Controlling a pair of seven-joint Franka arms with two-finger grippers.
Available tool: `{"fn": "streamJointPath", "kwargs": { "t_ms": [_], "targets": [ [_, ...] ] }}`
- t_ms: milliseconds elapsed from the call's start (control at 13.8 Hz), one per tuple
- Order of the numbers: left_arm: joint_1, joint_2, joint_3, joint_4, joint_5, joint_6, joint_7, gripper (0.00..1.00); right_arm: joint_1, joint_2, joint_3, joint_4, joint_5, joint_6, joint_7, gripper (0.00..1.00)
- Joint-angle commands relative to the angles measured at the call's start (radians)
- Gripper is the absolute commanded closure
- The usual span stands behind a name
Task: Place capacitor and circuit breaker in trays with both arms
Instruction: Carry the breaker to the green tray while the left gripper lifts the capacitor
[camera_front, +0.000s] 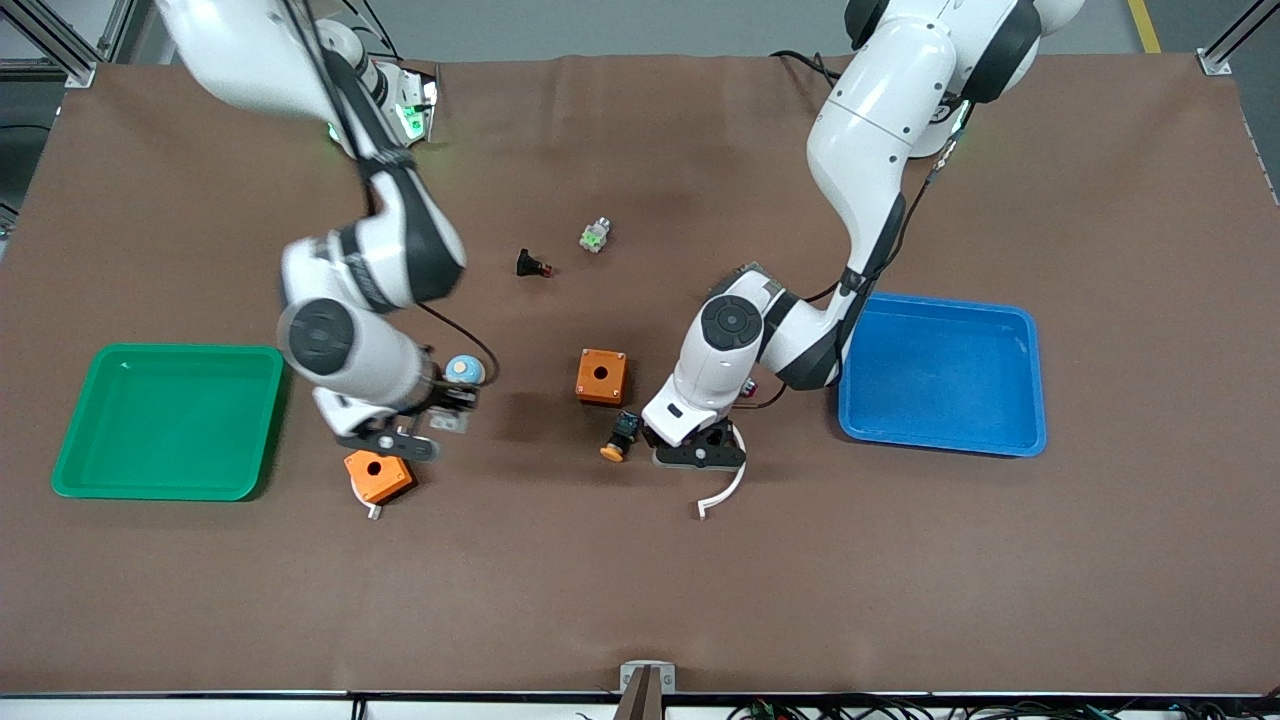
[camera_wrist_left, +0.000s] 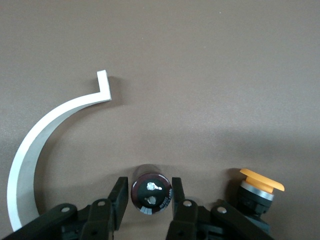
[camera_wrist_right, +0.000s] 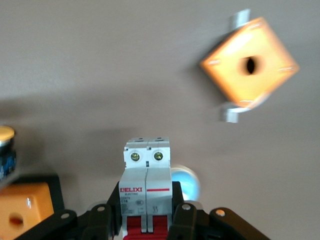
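Your left hand brackets the upright capacitor beside the orange-capped push-button — fingers close alongside, contact unclear — while your right hand is clamped on the circuit breaker, lifted over the counter.

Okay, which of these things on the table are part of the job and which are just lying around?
Job: small black cylindrical capacitor between left gripper fingers; white-grey circuit breaker in right gripper.

Lying about: orange boxes, curved white strip, orange-capped push-button.

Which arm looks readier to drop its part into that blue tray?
The left arm. Its left gripper is closing around the capacitor right beside the blue tray. The right gripper holds the circuit breaker near the green tray.
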Motion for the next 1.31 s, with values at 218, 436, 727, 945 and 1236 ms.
{"fn": "streamJointPath", "kwargs": {
  "t_ms": [218, 436, 727, 945, 1236],
  "targets": [
    [-0.006, -0.005, 0.009, 0.023, 0.022, 0.0, -0.099, 0.97, -0.282, -0.15, 0.011, -0.061, -0.085, -0.122, -0.484, 1.0],
    [0.052, -0.074, 0.002, 0.016, 0.013, -0.065, -0.112, 1.0, -0.425, -0.144, 0.011, -0.072, -0.087, -0.089, -0.722, 1.0],
    [0.159, -0.247, -0.004, -0.07, 0.013, -0.242, -0.084, 1.0, -0.531, -0.118, 0.011, -0.188, -0.11, 0.133, -0.89, 1.0],
    [0.257, -0.408, -0.027, -0.272, 0.013, -0.242, 0.096, 1.0, -0.561, -0.07, 0.011, -0.231, -0.11, 0.229, -0.928, 1.0],
    [0.545, -0.577, -0.164, -0.519, -0.001, -0.242, 0.431, 1.0, -0.6, 0.015, 0.011, -0.23, -0.11, 0.299, -0.985, 0.99]
  ]
}}
